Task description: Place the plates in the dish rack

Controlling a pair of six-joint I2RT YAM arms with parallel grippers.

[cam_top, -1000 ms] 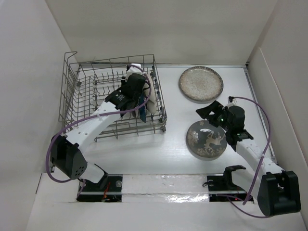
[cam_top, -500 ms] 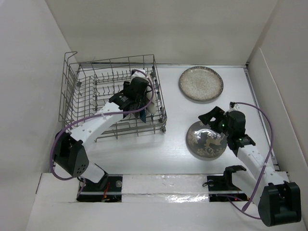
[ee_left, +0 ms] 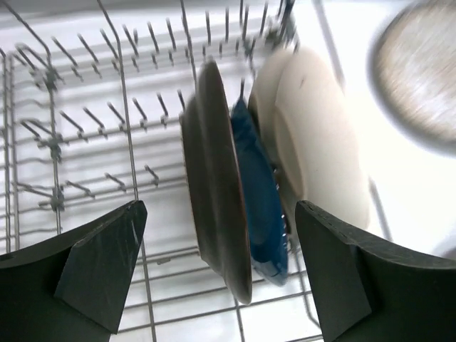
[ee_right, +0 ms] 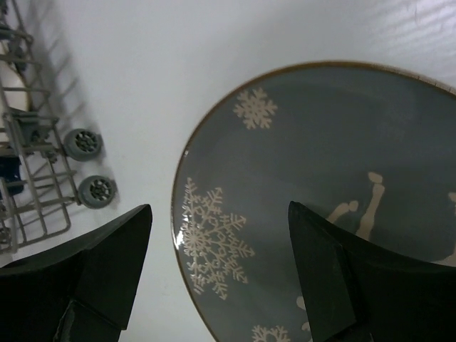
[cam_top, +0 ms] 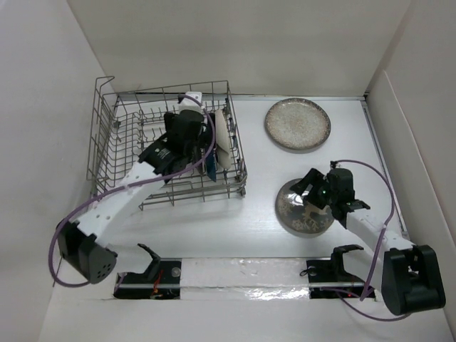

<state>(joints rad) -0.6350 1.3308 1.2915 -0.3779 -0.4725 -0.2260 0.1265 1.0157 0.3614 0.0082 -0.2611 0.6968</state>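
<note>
Toward the near right corner of the bench (cam_top: 256, 235), the grey deer plate (cam_top: 291, 214) lies flat. The right gripper (ee_right: 219, 214) hovers directly over it, jaws spread wide and holding nothing. In the wrist view the plate's rim on the rack side runs between the two fingers. Being round, the plate has no long axis to line up with. Because it lies flat, I judge the pick depends on one finger getting under that rim. The right arm is clearly the nearer one.

The dish rack (cam_top: 128, 142) sits at the far left corner, its wheels (ee_right: 89, 142) near the plate's edge but apart from it. The speckled plate (cam_top: 298, 125) lies flat by the far edge, clear of the jaws.

The left gripper (ee_left: 217, 214) hangs over the rack's right end, jaws released and empty. Below it stand a cream plate (ee_left: 320, 142), the dark blue dish (ee_left: 256, 192) and a third plate (ee_left: 221, 235) seen nearly edge-on. That arm may crowd a delivery there, and free tines show farther left.
</note>
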